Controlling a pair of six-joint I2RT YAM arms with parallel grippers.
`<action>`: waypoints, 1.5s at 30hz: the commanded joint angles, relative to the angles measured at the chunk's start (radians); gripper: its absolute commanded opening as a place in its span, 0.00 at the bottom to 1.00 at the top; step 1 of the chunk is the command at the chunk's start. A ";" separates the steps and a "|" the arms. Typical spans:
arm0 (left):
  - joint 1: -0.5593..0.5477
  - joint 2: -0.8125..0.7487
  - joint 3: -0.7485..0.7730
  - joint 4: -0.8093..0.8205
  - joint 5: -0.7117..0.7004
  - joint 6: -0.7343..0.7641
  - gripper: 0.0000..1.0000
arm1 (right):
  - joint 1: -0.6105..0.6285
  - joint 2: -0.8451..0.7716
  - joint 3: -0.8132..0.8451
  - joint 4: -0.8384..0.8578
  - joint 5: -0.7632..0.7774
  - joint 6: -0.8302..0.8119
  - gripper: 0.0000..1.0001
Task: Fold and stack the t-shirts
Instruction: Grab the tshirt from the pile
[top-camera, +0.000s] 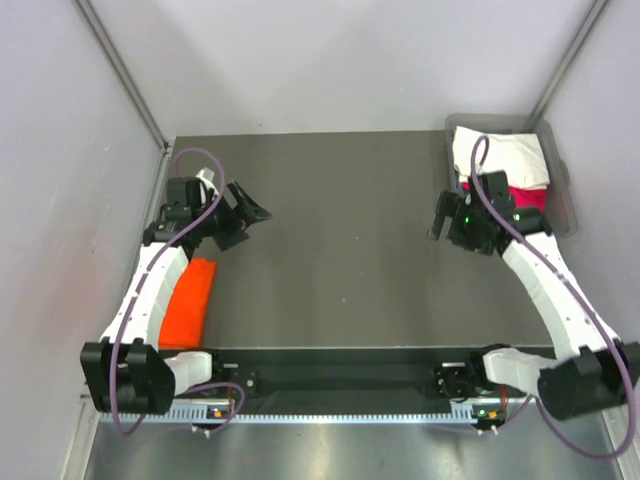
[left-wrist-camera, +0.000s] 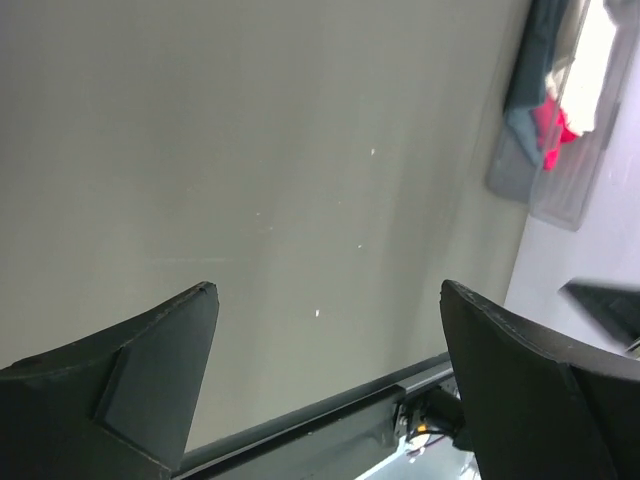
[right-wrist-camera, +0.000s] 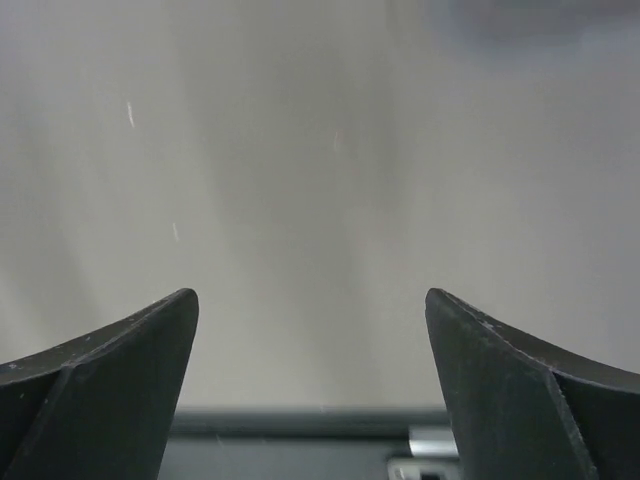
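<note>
Both arms are moving over the left and right sides of the dark table (top-camera: 340, 270). The left gripper (left-wrist-camera: 328, 290) has its jaws spread wide with nothing between them, and it's the same for the right gripper (right-wrist-camera: 310, 295). The orange t-shirt (top-camera: 190, 300) lies folded into a long strip at the table's left edge, right beside the left arm. The white t-shirt (top-camera: 500, 155) lies flat in the grey bin (top-camera: 566, 195) at the far right corner, with the pink t-shirt (top-camera: 528, 197) poking out just under it.
</note>
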 joint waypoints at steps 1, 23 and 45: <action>-0.048 0.052 0.068 0.040 0.027 0.078 0.95 | -0.097 0.148 0.178 0.104 0.047 -0.005 0.96; -0.149 0.211 0.088 0.038 0.074 0.239 0.60 | -0.444 1.006 0.785 0.578 -0.134 -0.092 0.44; -0.151 0.251 0.130 -0.020 -0.019 0.197 0.50 | -0.450 1.226 0.873 0.782 -0.323 0.069 0.28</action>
